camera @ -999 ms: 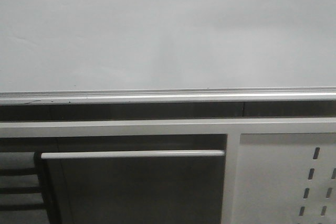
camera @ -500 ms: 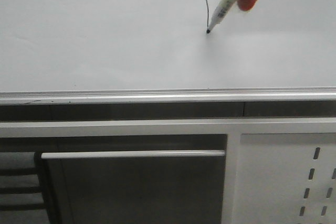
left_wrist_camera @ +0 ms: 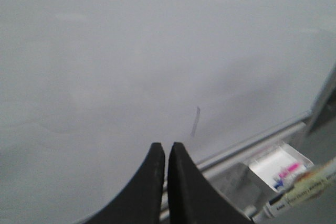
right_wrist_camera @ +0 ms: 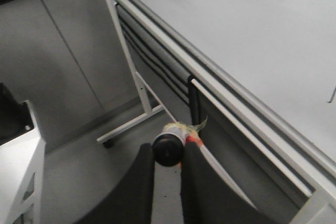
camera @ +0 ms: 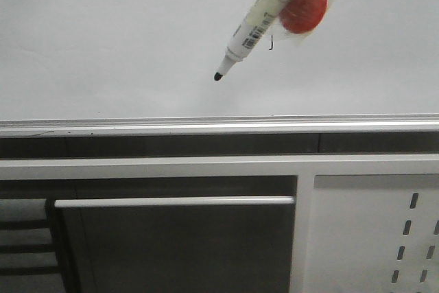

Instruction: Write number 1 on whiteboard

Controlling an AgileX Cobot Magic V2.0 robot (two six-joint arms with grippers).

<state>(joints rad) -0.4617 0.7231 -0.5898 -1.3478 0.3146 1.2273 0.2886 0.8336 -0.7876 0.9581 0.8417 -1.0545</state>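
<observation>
Filling the upper half of the front view, your whiteboard point(camera: 123, 39) runs pale grey and smooth down to its silvery rail point(camera: 206, 127). Below that you have a white frame bar point(camera: 171, 167), a white handle bar point(camera: 171, 202) over a dark recess, and a white panel with slanted slots point(camera: 384, 238) at lower right.

Your marker point(camera: 257, 22) slants in from the top right of that view, black tip point(camera: 218, 76) pointing down-left; whether the tip touches the board, you cannot tell. A red disc point(camera: 302, 6) sits just beside the barrel. Only the tiny hooked foot of the number 1 point(camera: 271, 46) peeks out beside the marker, upper right of centre; the left wrist view shows it as a thin faint stroke low on the board, above the rail.

Your right gripper point(right_wrist_camera: 167, 163) has its two dark fingers point(right_wrist_camera: 140, 182) pinching the marker, cap end facing the camera. Your left gripper point(left_wrist_camera: 166, 153) has its fingers point(left_wrist_camera: 149, 182) pressed together with nothing between them, hanging in front of the board just beside the stroke.
</observation>
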